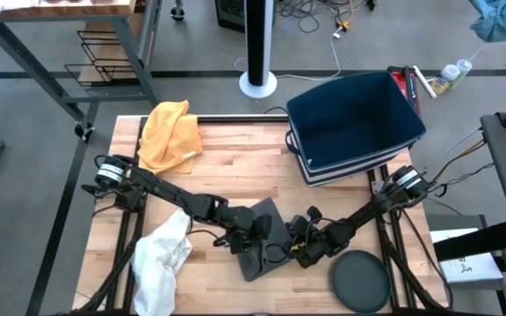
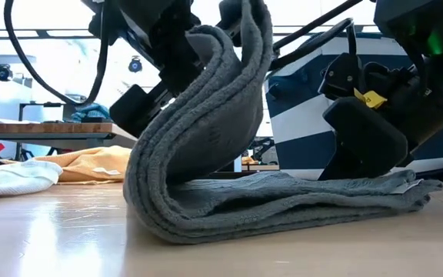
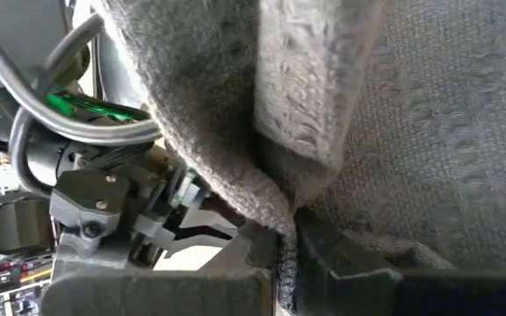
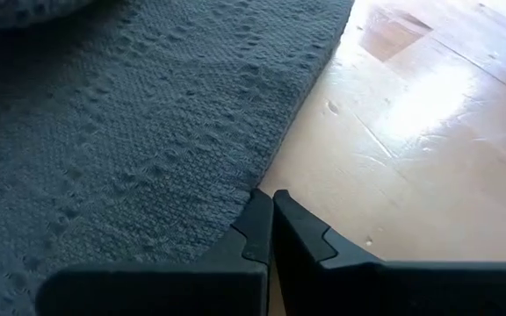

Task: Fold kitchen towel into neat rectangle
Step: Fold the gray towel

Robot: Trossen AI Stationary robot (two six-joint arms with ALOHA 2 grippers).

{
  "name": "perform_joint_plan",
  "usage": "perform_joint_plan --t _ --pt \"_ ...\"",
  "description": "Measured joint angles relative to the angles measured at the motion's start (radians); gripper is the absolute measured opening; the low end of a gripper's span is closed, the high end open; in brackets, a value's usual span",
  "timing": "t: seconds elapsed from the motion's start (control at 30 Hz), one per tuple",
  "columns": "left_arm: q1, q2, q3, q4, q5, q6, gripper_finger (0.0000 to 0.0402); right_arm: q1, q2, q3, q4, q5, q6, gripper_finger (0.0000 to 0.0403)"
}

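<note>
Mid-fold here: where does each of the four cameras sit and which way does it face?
High view: overhead, straight down on the table; both arms meet at the grey towel.
Low view: at tabletop height, level across; arms hang over the towel's raised fold.
Left wrist view: on the left arm; left claw shut on the towel.
Right wrist view: on the right arm; right claw shut at the towel's edge.
All four share the grey towel.

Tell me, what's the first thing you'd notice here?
The grey towel in the middle of the wooden table, one end lifted and curling over the flat part. The left gripper is shut on the raised edge, and the right gripper sits shut at the flat part's edge.
</note>
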Motion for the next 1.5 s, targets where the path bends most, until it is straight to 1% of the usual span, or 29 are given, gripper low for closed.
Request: perform_joint_plan --t 0.13,0.23,0.37,0.53,0.63,0.73,0.83,0.87,0.93,1.07,1.17,1.27,1.37,1.5 --pt "0.002 -0.005 0.0 0.003 0.0 -0.001 0.0006 0.001 -0.015 0.0 -0.005 -0.025 0.001 0.0002" --pt "0.002 -0.01 0.0 0.004 -0.001 -0.003 0.0006 0.003 -0.05 -0.001 -0.044 -0.043 0.009 0.0002" --pt "0.002 -0.01 0.0 0.003 -0.001 -0.002 0.0006 0.004 -0.085 -0.007 -0.064 -0.044 -0.021 0.0002" --pt "0.001 -0.01 0.0 0.003 -0.003 -0.004 0.0006 0.004 -0.095 -0.036 -0.051 -0.064 -0.012 0.0002" --pt "0.001 -0.01 0.0 0.002 -0.004 -0.004 0.0006 0.008 -0.127 -0.099 0.046 -0.058 -0.005 0.0001" --pt "0.001 -0.01 0.0 0.004 -0.004 -0.004 0.0006 0.008 -0.163 -0.199 0.246 -0.046 -0.007 0.0" --pt "0.001 -0.01 0.0 0.004 -0.004 -0.005 0.0006 0.008 -0.198 -0.312 0.45 0.012 -0.027 0.0" --pt "0.001 -0.01 0.0 0.004 -0.003 -0.005 0.0006 0.008 -0.201 -0.341 0.503 0.023 -0.028 0.0" --pt "0.001 -0.01 0.0 0.008 -0.003 -0.005 0.0006 0.003 -0.2 -0.378 0.555 0.025 -0.035 0.0" --pt "0.008 -0.01 0.0 0.019 0.006 0.003 0.0006 0.003 -0.163 -0.353 0.58 -0.003 -0.092 0.0" --pt "0.015 -0.01 0.0 0.026 0.025 0.025 0.0006 -0.002 -0.103 -0.303 0.578 -0.037 -0.129 0.0" --pt "0.021 0.0 0.002 0.043 0.026 0.05 0.0006 -0.008 -0.056 -0.271 0.549 -0.043 -0.112 0.0" --pt "0.022 0.023 0.008 0.044 0.026 0.055 0.0006 -0.007 -0.046 -0.271 0.53 -0.026 -0.067 0.0" --pt "0.022 0.035 0.012 0.038 0.029 0.056 0.0006 -0.007 -0.079 -0.278 0.5 -0.028 -0.082 0.0"
